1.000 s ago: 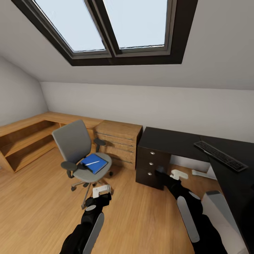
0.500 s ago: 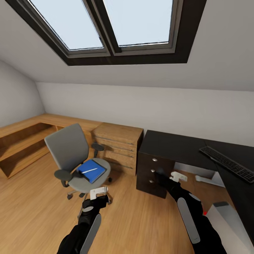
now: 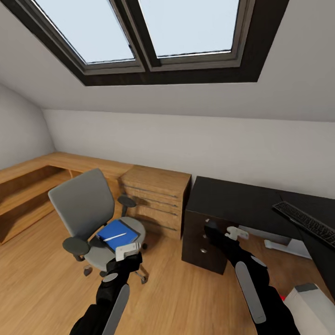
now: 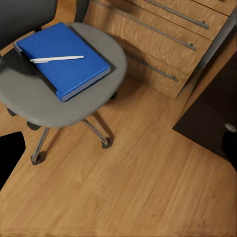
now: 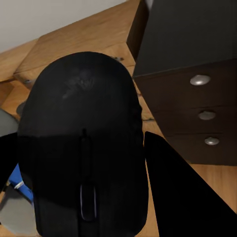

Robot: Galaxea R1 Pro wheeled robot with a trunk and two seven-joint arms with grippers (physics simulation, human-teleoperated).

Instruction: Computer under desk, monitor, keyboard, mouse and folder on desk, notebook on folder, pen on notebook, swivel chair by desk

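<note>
The grey swivel chair (image 3: pixel 83 204) stands on the wood floor left of the black desk (image 3: pixel 242 200). A blue folder (image 4: pixel 64 57) lies on its seat with the white pen (image 4: pixel 57 59) across it; I cannot make out a separate notebook. The dark keyboard (image 3: pixel 309 221) rests on the desk at the right edge. My right gripper (image 5: pixel 84 163) is shut on the black mouse (image 5: pixel 84 143), held in the air in front of the desk's drawer unit (image 3: pixel 200 237). My left gripper (image 3: pixel 124 251) hovers open just short of the chair's seat. The monitor is out of view.
A light-wood chest with bar handles (image 3: pixel 156 200) stands between chair and desk. Low wooden shelving (image 3: pixel 28 190) runs along the left wall. A white-grey box (image 3: pixel 304 300) sits on the floor at the lower right, under the desk's near wing. A sloped ceiling with skylights (image 3: pixel 139 32) hangs overhead.
The whole view has shifted: the chair and desk sit closer and lower in the picture. Both arms keep their pose, the right still holding the mouse.
</note>
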